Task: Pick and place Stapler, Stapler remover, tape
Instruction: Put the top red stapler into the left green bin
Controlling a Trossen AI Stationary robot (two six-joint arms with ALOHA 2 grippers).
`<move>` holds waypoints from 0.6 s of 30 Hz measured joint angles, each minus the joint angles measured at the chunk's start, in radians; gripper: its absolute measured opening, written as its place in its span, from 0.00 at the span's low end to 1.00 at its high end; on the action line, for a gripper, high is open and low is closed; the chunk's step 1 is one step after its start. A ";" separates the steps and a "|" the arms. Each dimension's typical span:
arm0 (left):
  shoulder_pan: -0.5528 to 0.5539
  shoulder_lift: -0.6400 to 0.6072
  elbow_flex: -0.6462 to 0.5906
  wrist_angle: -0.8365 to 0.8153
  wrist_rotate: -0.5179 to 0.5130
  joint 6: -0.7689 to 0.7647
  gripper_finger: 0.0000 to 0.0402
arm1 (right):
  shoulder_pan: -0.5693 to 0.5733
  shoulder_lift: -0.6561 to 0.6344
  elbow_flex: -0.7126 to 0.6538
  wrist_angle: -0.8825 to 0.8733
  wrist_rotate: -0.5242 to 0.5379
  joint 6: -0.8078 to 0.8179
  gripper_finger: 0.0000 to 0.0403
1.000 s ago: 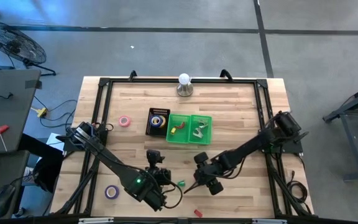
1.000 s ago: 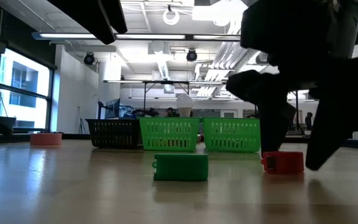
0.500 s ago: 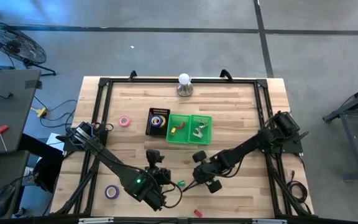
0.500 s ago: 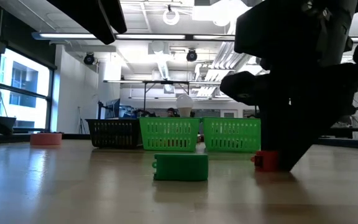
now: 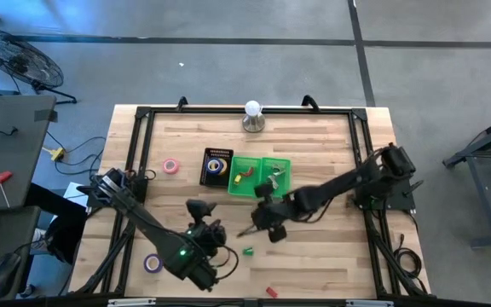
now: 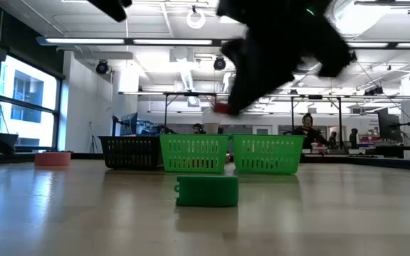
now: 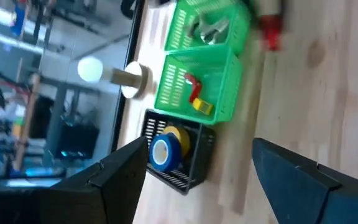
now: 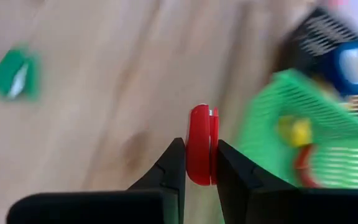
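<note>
Right end effector [image 8: 197,163] clenched on red stapler [image 8: 199,151], lifted off table [image 5: 331,256] near green baskets [image 5: 260,177]. Left end effector [image 7: 197,168] spread open, holding nothing, over table front.

Right gripper [image 5: 250,229] lifted off the table, pinching a small red stapler [image 8: 200,152] — bare wood beneath it and on its near side. Directly ahead of it stand two green baskets [image 5: 261,177], side by side and touching, with a black basket [image 5: 215,165] against them on the far side from the right arm; these block low passage forward. A green stapler [image 5: 248,251] lies on the boards just behind and below the gripper, apart from it. Left gripper [image 5: 196,207] hovers close alongside — the gap between the two is narrow. Purple tape [image 5: 152,263] and pink tape [image 5: 170,165] lie well apart.
</note>
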 joint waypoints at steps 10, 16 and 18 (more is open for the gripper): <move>-0.055 -0.043 -0.001 -0.004 -0.039 0.001 0.70 | -0.292 -0.017 0.025 0.067 -0.214 0.004 0.12; -0.054 -0.045 -0.002 -0.003 0.006 0.002 0.70 | -0.361 -0.017 0.000 0.118 -0.266 0.051 0.12; -0.054 -0.045 -0.002 -0.006 0.006 0.002 0.70 | -0.363 -0.017 0.000 0.125 -0.292 0.083 0.17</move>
